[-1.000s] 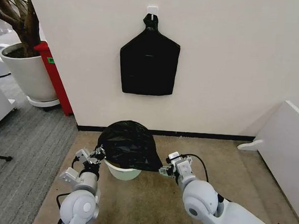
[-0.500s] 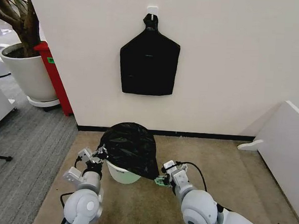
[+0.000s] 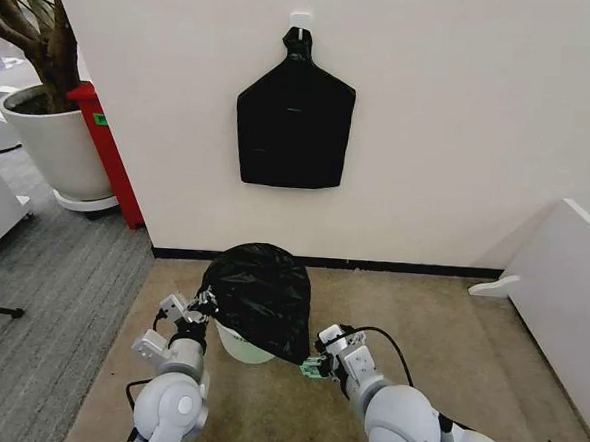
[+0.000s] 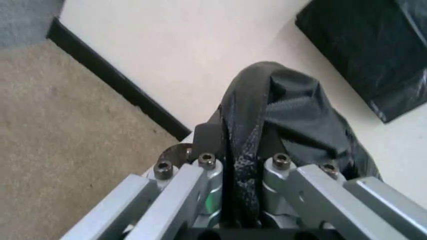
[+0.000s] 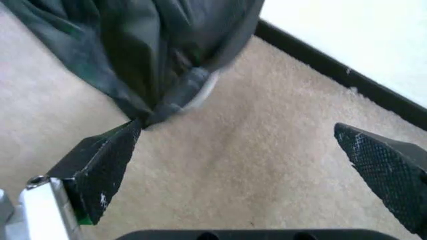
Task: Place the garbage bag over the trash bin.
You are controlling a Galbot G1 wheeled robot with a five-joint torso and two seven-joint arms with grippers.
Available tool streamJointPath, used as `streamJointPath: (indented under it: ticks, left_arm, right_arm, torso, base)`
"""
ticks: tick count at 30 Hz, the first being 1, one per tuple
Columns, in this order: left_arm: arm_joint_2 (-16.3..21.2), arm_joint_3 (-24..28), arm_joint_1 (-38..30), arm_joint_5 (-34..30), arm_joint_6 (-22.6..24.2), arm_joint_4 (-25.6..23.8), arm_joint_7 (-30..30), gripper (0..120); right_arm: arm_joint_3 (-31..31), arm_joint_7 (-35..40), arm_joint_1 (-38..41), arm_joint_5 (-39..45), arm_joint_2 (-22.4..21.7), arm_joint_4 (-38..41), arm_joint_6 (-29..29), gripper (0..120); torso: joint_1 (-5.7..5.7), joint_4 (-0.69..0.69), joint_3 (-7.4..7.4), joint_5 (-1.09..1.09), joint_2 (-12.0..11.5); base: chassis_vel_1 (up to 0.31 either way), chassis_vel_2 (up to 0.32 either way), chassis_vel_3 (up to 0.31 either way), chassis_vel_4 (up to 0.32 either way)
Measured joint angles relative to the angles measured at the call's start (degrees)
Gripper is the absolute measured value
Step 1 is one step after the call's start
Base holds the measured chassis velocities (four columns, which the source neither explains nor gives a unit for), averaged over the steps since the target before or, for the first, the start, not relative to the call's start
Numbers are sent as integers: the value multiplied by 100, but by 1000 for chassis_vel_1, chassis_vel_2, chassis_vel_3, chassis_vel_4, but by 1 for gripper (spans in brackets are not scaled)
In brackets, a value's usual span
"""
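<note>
Your bag (image 3: 258,297) is draped over the bin (image 3: 235,344) on the carpet, domed on top, with only the bin's near wall showing at 6 o'clock, so the covering looks mostly done. The left gripper (image 3: 198,306) is clamped on the bag's edge at 9 o'clock. The right gripper (image 3: 313,363) at 4 o'clock stands apart, the hem at one pad but probably not pinched; that side needs seating on the rim.

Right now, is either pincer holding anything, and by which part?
The left pincer clamps a bunched fold at the garbage bag's edge. The right pincer is open, holding nothing.
</note>
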Motion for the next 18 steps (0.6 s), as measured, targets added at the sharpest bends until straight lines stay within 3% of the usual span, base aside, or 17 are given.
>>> streamJointPath:
  ticks: [9, 18]
  left_arm:
    - [-52, 13, 29, 24, -8, 11, -1, 5]
    - [-17, 2, 48, 29, -38, 30, 22, 5]
  right_arm:
    - [242, -146, -204, -31, 15, 259, 0, 100]
    - [995, -68, -124, 434, 64, 763, 1, 100]
  torso:
    - [0, 0, 0, -3, 0]
    - [0, -1, 0, -3, 0]
  base:
    - [0, 0, 0, 0]
    - [0, 0, 0, 0]
